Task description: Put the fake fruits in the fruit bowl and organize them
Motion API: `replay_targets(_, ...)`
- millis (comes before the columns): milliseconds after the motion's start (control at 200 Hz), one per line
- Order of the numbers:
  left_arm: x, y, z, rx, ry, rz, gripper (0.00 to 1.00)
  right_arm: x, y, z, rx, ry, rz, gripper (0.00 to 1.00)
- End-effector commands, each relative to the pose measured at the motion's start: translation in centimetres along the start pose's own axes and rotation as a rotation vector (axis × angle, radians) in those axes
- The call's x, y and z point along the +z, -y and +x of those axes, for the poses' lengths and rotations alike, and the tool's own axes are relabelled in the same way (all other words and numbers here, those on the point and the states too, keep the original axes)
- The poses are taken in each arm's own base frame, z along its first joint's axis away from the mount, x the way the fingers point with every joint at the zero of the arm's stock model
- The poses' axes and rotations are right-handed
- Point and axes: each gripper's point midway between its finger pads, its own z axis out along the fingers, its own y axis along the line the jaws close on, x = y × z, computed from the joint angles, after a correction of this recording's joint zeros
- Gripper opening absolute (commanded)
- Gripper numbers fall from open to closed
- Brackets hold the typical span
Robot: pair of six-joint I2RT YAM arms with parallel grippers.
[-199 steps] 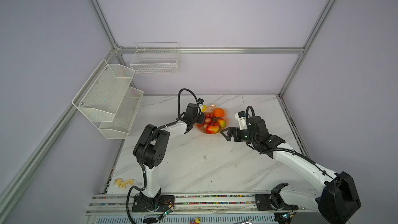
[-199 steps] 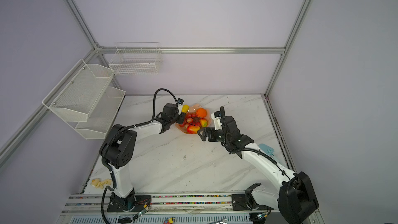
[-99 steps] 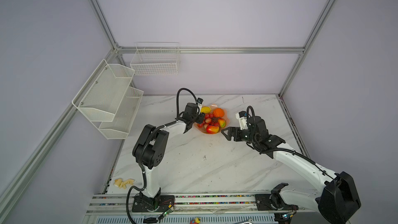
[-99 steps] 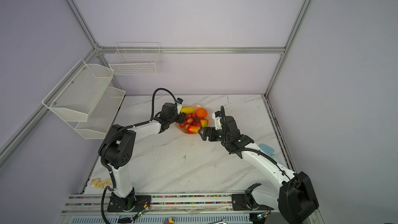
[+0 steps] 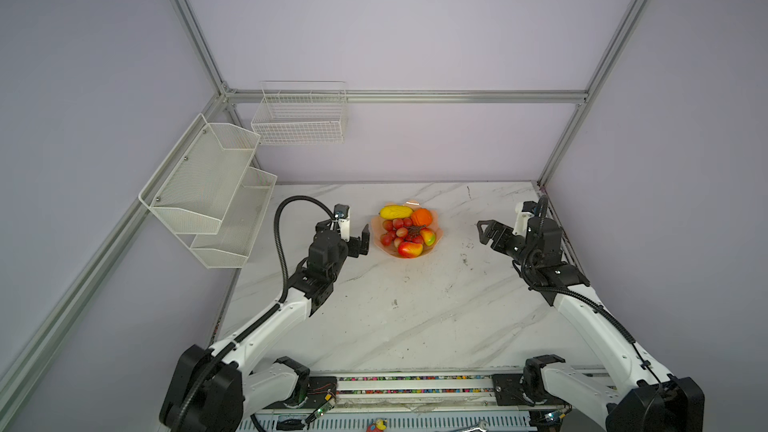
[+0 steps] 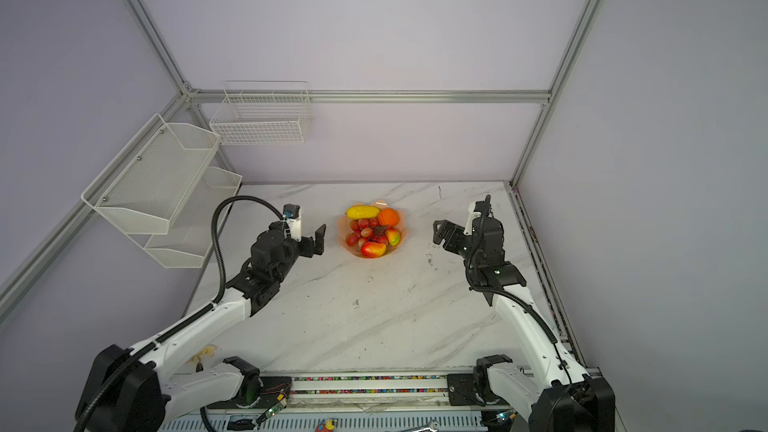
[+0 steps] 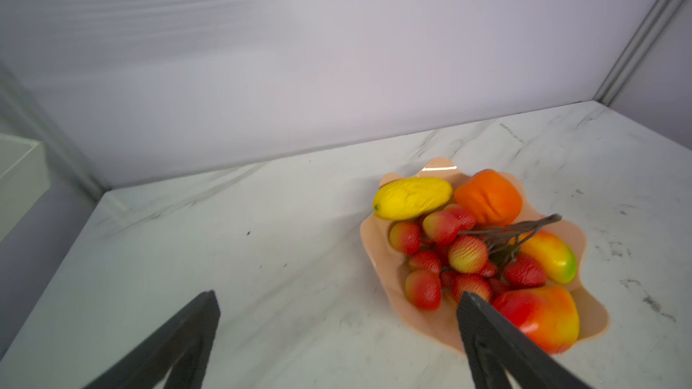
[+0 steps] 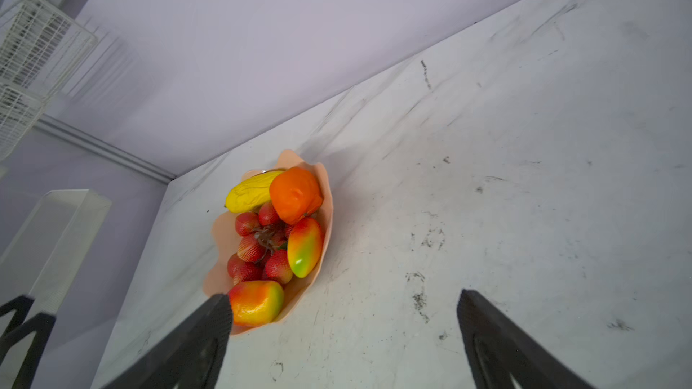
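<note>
The peach-pink fruit bowl stands near the back middle of the marble table. All the fake fruits lie in it. The bumpy yellow fruit and the orange are at its far side. The red grape bunch fills the middle. Two red-yellow mangoes lie at the near and right sides. My left gripper is open and empty just left of the bowl. My right gripper is open and empty, well to the right of the bowl.
White mesh shelves hang on the left wall and a wire basket on the back wall. The back wall runs close behind the bowl. A small yellowish scrap lies at the table's front left corner.
My left gripper opened and let go of the yellow fruit, which now lies in the bowl, then drew back to the left. My right gripper pulled away to the right.
</note>
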Motion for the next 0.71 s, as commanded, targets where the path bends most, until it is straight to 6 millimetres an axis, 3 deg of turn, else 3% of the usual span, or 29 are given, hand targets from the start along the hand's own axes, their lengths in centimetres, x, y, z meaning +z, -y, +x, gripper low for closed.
replay_targets(0, -3.2, -7.4, 4.2, -0.032, -0.016, -0.342, 1.0, -0.9, 2.7, -1.9, -0.083, 0.184, 0.108, 0.97)
replay_targets(135, -4.7, -12.2, 8.0, -0.043, -0.056, -0.509, 1.0, -2.9, 6.2, -3.3, -0.155, 0.474, 0.227, 0.97)
replay_targets(285, -3.4, -14.3, 10.8, -0.197, -0.005, -0.512, 1.0, -4.0, 8.6, -1.6, -0.224, 0.662, 0.254, 0.97)
replay_targets(385, -2.1, -15.0, 10.6, -0.218, -0.005, -0.525, 1.0, -2.3, 8.9, -0.8, -0.344, 0.648, 0.269, 0.97)
replay_targets(545, 0.4, -15.0, 8.1, -0.145, 0.152, -0.448, 1.0, 0.7, 6.9, -0.4, -0.414, 0.625, 0.147, 0.97)
replay_targets(585, 1.5, -14.9, 8.8, -0.14, 0.134, -0.43, 1.0, 1.3, 6.6, -0.1, -0.429, 0.624, 0.121, 0.97)
replay_targets(630, 3.0, -15.2, 11.0, -0.151, 0.071, -0.43, 1.0, 2.0, 6.1, 0.0, -0.442, 0.622, 0.093, 0.97)
replay_targets(700, 4.3, -14.4, 11.4, -0.093, 0.069, -0.387, 1.0, 3.2, 6.1, 0.0, -0.483, 0.589, 0.103, 0.97)
